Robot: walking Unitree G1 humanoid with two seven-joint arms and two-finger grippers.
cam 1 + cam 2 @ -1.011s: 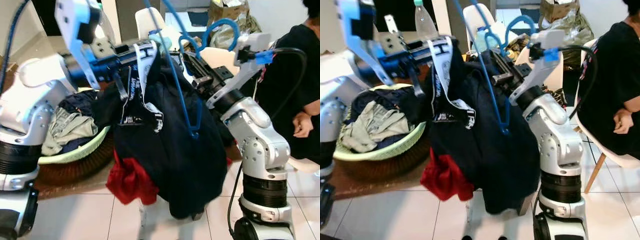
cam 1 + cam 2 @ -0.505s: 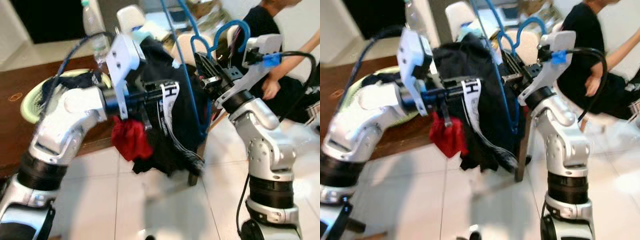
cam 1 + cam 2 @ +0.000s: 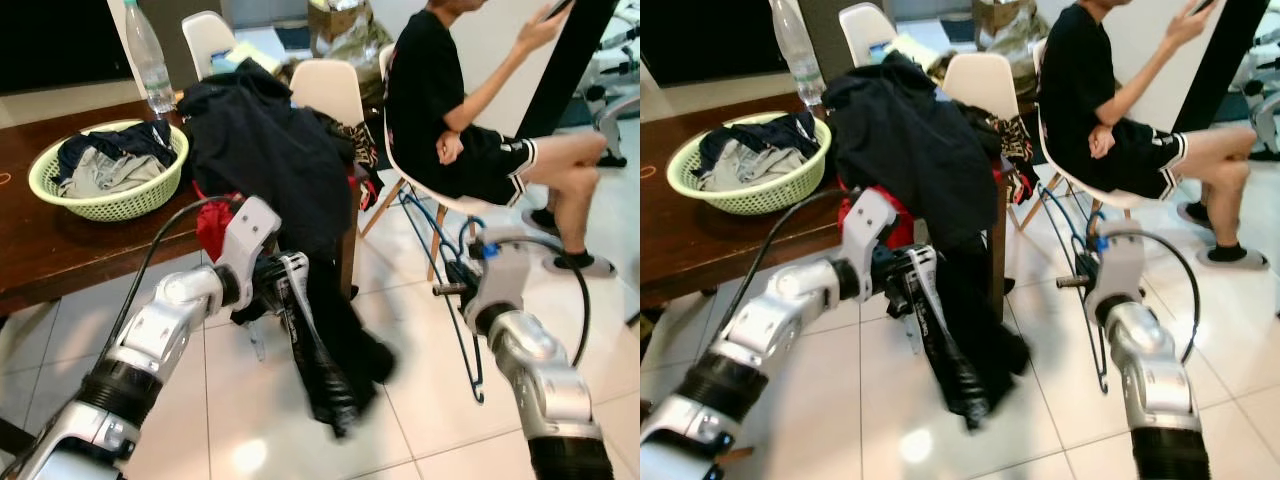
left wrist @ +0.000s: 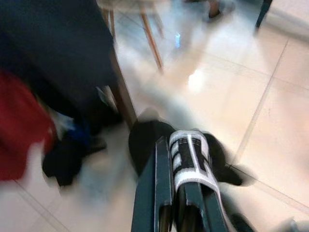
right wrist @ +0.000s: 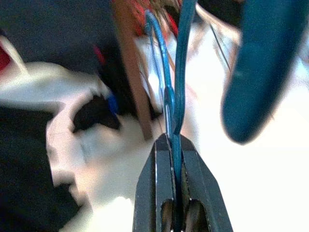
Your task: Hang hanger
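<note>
- Left gripper (image 3: 283,283): clamped on dark garment (image 3: 325,350), which hangs above the tiled floor (image 3: 250,420).
- Right gripper (image 5: 175,145): closed on blue hanger (image 3: 462,330), whose long axis hangs downward, well apart from the garment.
- Hanger nearest the right arm; probably needs bringing leftward toward the cloth.

A blue wire hanger (image 5: 174,92) sits between the black fingers of the right gripper (image 5: 175,145). Pinched in the left gripper (image 4: 181,193) is a black garment (image 3: 330,340) with a white, black-lettered band (image 4: 189,157). Beyond that gripper lie red cloth (image 4: 21,130), a brown table (image 3: 60,245), a pale green basket (image 3: 105,205) and whitish floor tiles (image 3: 420,400).
</note>
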